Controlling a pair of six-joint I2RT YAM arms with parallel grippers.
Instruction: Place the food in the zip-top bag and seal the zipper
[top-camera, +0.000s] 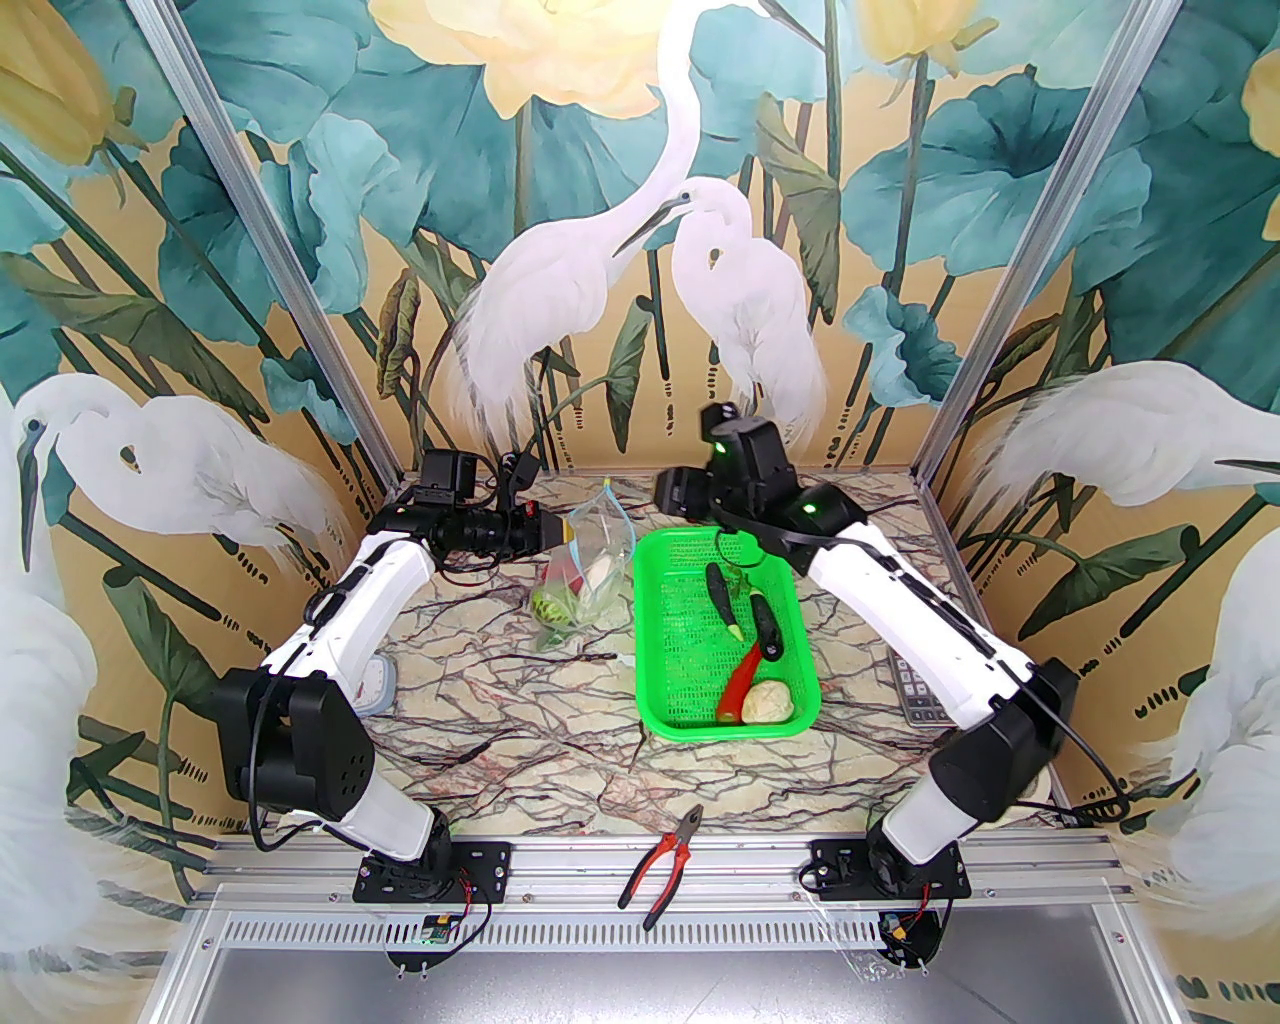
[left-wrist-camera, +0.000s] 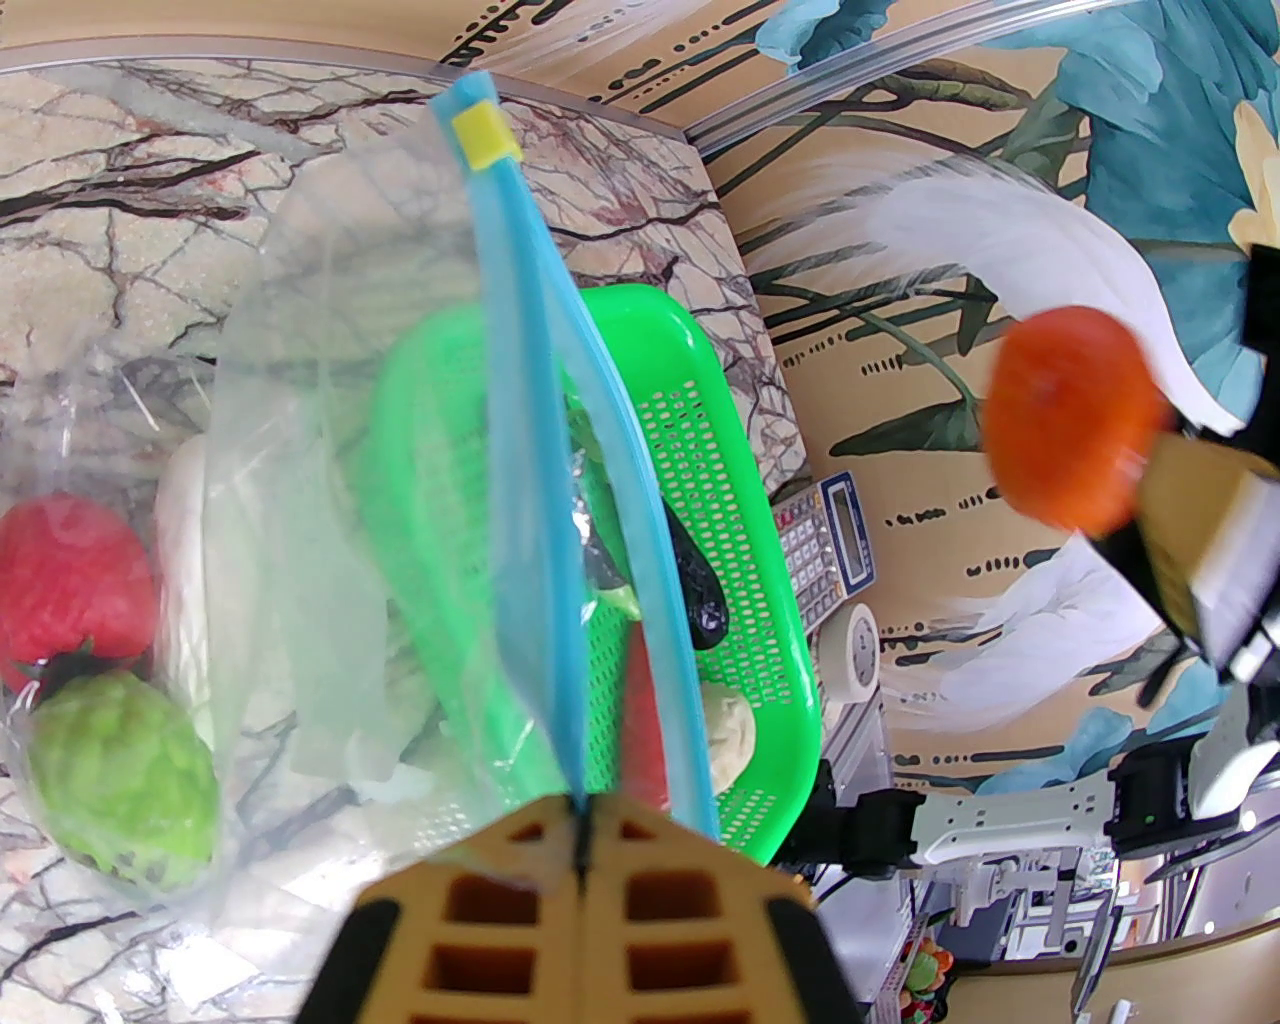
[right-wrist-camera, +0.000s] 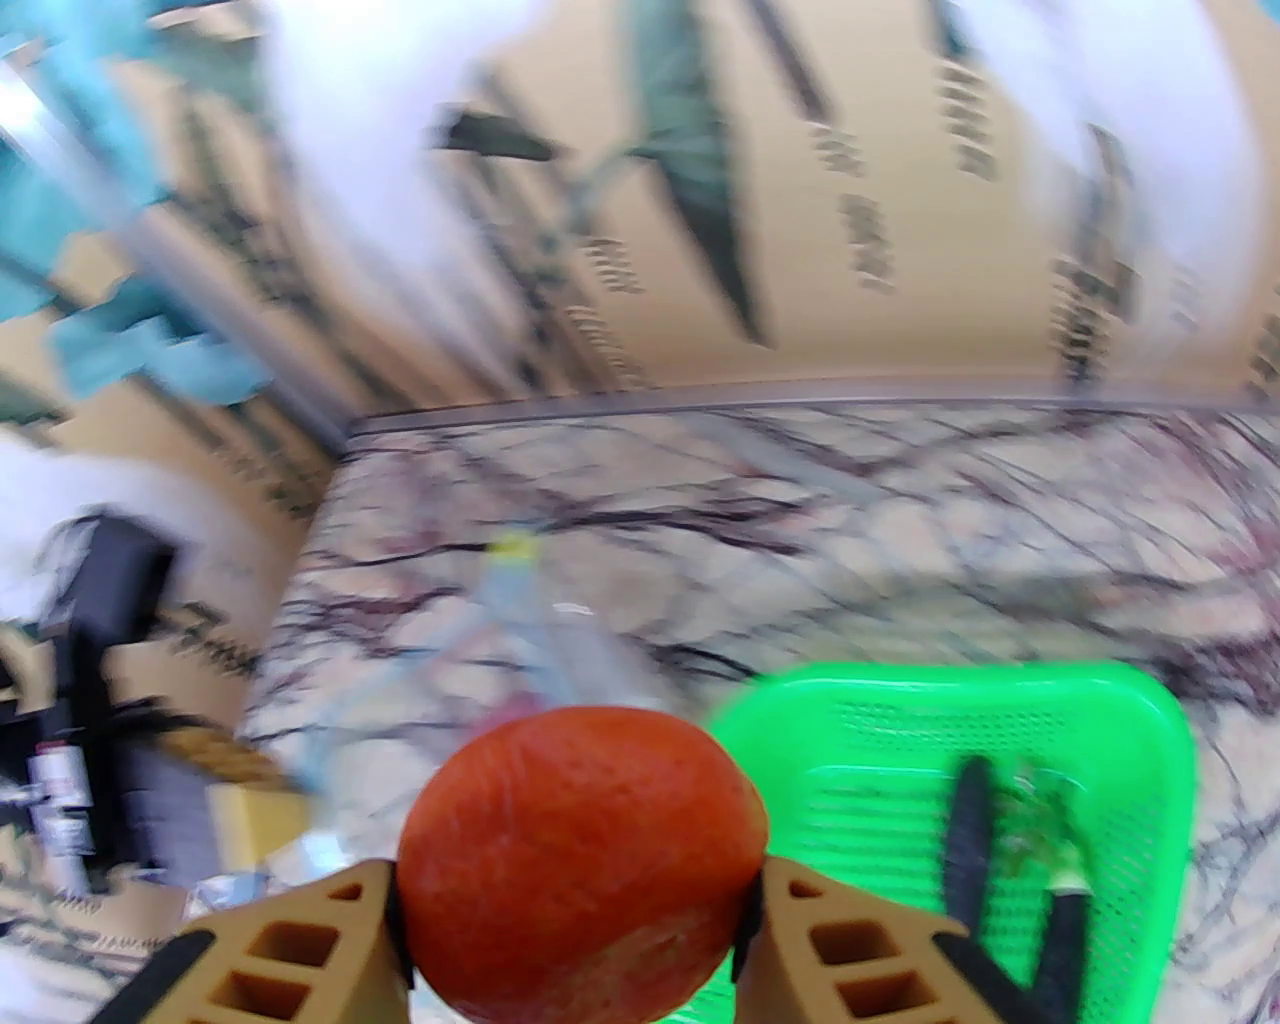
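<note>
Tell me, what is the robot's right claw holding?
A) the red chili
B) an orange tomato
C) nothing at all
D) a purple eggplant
B: the right gripper is clamped on the round orange tomato, one finger on each side, while the red chili lies in the green basket.

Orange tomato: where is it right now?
Right wrist view: the tomato is clamped in the right pincer, raised between the green basket and the clear bag.
</note>
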